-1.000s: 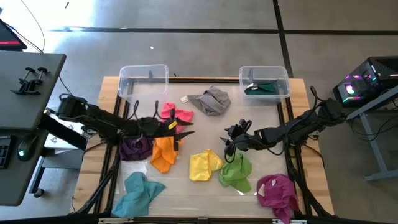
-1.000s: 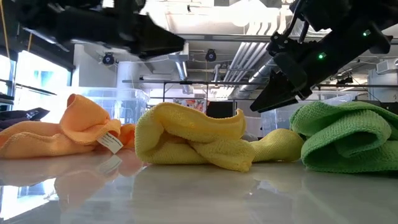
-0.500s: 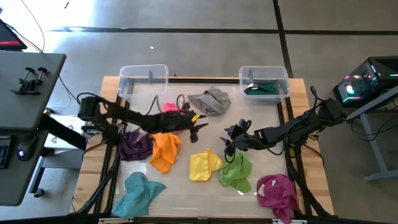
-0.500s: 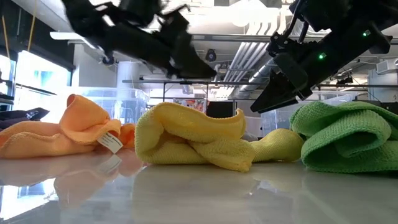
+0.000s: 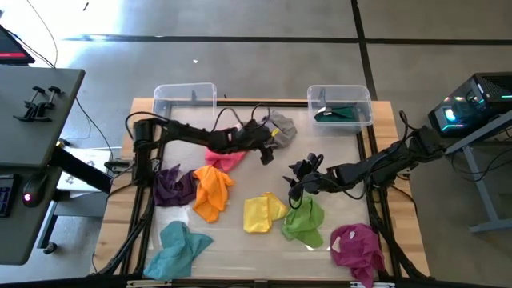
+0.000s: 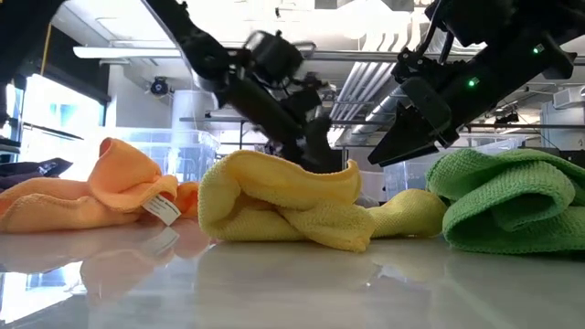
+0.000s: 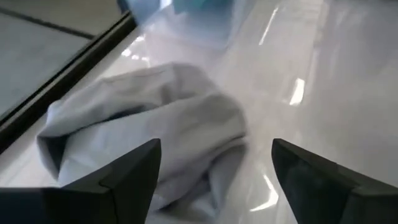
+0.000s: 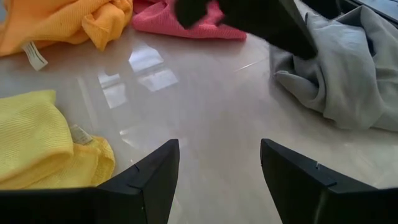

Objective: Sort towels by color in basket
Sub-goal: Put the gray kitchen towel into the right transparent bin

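1. Both grippers stand released: left gripper (image 5: 267,150) is spread just beside the grey towel (image 5: 276,128), empty; right gripper (image 5: 294,178) hangs parted above bare table beyond the lime green towel (image 5: 304,221).
2. Teal towel (image 5: 178,244) and purple towel (image 5: 174,186) lie leftmost.
3. Orange towel (image 6: 105,187) shows a white tag (image 6: 161,209), its print unreadable; pink towel (image 5: 227,156) lies beyond.
4. Yellow towel (image 5: 262,211) sits mid-table.
5. Magenta towel (image 5: 358,246) lies rightmost; a dark green towel (image 5: 340,114) is in the right clear bin (image 5: 339,94).

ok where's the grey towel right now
High view: the grey towel lies at the table's far middle, between the two clear bins, beside the pink towel.
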